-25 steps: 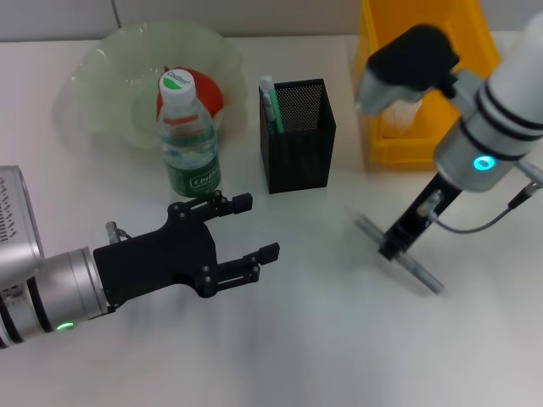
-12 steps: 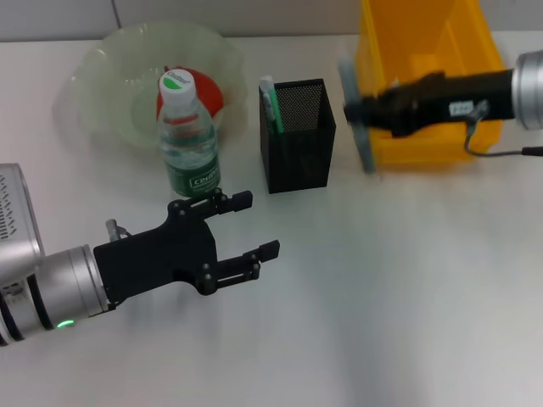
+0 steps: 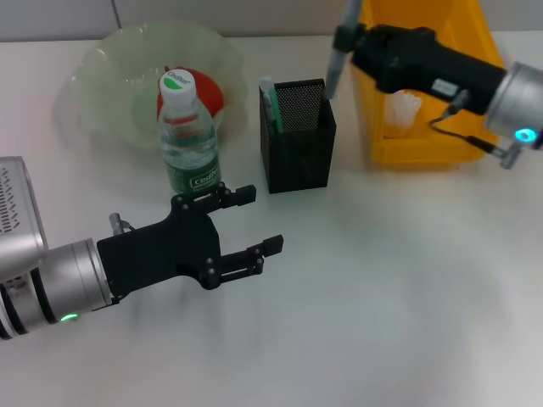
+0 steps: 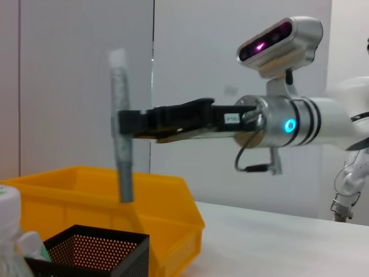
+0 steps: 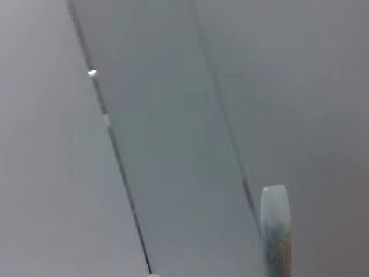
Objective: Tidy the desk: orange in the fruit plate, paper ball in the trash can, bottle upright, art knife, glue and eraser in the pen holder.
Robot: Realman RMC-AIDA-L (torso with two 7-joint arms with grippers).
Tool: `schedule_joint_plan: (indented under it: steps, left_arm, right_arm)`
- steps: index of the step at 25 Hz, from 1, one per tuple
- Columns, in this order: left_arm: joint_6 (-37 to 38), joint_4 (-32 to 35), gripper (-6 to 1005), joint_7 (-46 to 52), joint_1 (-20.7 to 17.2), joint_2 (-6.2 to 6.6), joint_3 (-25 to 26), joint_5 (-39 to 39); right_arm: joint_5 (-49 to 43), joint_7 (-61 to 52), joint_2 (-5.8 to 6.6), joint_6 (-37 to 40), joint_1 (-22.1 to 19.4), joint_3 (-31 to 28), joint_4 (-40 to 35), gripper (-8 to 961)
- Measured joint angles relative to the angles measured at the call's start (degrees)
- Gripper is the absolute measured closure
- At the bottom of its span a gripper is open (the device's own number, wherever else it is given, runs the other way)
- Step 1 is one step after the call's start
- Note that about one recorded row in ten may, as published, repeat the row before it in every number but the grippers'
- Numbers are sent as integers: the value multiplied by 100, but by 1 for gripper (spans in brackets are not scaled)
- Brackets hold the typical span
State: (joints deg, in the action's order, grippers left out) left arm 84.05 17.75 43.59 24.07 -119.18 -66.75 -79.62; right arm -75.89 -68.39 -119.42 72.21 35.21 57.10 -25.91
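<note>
Nearest the camera, the left hand point(image 3: 248, 222) hovers low over the white bench point(image 3: 356, 322), fingers spread wide and holding nothing. Just past its upper finger stands the bottle point(image 3: 188, 136), upright on the bench, green label facing out and the green-topped cap up. Right behind the bottle, and touching or nearly touching it in the head view, is the fruit plate point(image 3: 102, 68), with the orange point(image 3: 208, 91) sitting inside, mostly hidden by the bottle's neck. A bit further out from the left hand's fingertips, to the side of the bottle, is the pen holder point(image 3: 297, 136), and the art knife point(image 3: 270, 106) is already standing in it against the corner nearest the bottle. Now the busy bit: the right hand point(image 3: 361, 38) reaches in from across the bench, up in the air over the gap between the pen holder and the trash can point(image 3: 424, 85), and it's clamped on the glue point(image 3: 336, 51). The stick hangs roughly upright, pinched around its middle, and its lower end is above the far corner of the pen holder, not in it yet. The left wrist view shows it clearly too: glue point(image 4: 121, 124) vertical in the hand, bottom end hanging above the mesh rim, clear of it. There's something white inside the trash can beyond the right hand, can't tell for sure what it is.
</note>
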Motion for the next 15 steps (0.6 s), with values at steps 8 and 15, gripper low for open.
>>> schedule_joint_plan:
  steps: [8, 15]
  left_arm:
    - [-2, -9, 244, 0, -39, 0, 20, 0]
    - [-2, -52, 244, 0, -19, 0, -1, -1]
  right_arm:
    - [28, 709, -21, -463, 336, 444, 386, 821]
    - [16, 665, -20, -1145, 500, 1214, 433, 822]
